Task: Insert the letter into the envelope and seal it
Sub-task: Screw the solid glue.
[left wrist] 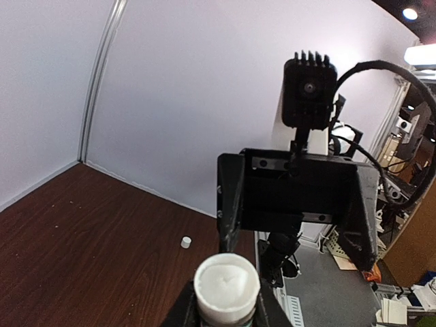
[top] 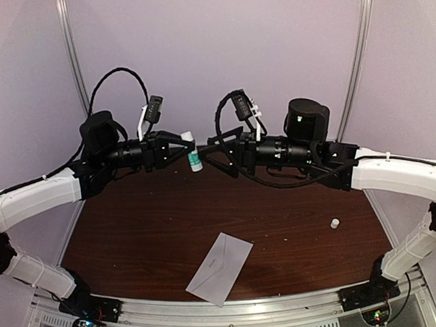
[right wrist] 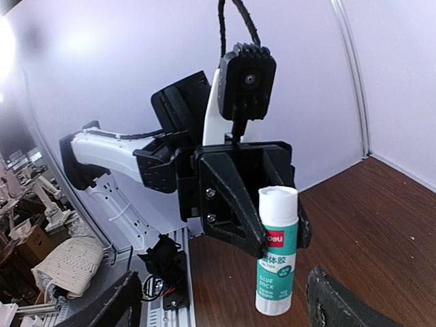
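Observation:
The envelope (top: 220, 268) lies flat and tilted on the brown table near the front edge. The letter is not in view. My left gripper (top: 189, 145) is raised at the back and shut on an uncapped glue stick (top: 194, 158), white with a green label. In the left wrist view the stick's open top (left wrist: 226, 285) sits between my fingers (left wrist: 178, 312). My right gripper (top: 210, 151) faces it, close to the stick but not touching. In the right wrist view its fingers (right wrist: 338, 304) stand wide apart, with the glue stick (right wrist: 277, 248) between and beyond them.
The small white cap (top: 335, 222) stands on the table (top: 134, 232) at the right, also seen in the left wrist view (left wrist: 185, 241). Pale walls close the back and sides. A metal rail (top: 231, 308) runs along the front edge.

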Controlling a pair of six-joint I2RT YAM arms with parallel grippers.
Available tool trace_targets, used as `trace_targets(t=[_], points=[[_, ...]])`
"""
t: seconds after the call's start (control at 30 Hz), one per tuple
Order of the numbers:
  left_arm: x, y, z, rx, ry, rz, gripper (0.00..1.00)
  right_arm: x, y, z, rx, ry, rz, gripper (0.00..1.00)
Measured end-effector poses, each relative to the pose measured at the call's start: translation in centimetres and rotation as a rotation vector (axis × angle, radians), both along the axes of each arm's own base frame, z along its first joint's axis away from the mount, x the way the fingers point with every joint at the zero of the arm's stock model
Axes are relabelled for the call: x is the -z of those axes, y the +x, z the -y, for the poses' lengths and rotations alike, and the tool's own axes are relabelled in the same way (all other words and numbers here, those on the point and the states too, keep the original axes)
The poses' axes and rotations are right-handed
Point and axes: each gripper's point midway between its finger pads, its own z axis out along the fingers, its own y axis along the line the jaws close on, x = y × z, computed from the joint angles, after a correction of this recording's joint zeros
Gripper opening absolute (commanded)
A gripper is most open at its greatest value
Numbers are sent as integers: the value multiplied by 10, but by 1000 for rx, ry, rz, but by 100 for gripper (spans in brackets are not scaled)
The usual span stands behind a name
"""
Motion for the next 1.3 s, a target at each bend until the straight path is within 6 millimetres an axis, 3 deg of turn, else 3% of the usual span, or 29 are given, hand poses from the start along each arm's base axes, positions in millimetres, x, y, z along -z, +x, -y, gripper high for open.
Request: trace_targets(t=[0.23, 0.37, 0.5, 0.7, 0.97, 1.1, 1.3], points=[[-22, -31, -1, 161, -65, 83, 0, 13, -19, -22, -163, 15, -22, 63], [-32, -41, -4, 203, -88, 116, 0, 27, -22, -33, -215, -8, -51, 57], [-39, -47, -7, 222, -104, 141, 0, 29, -29, -36, -252, -6, -63, 44], [-40, -50, -8, 234, -111, 145, 0, 20, -34, -36, -279, 26, -52, 34], [-43, -53, -9, 250, -119, 134, 0, 17, -35, -35, -286, 34, -41, 6], [-42, -53, -9, 247, -119, 129, 0, 18, -34, -35, -279, 30, -34, 0], [-37, -41, -6, 184, -105, 107, 0, 23, -18, -32, -171, -8, -32, 0]])
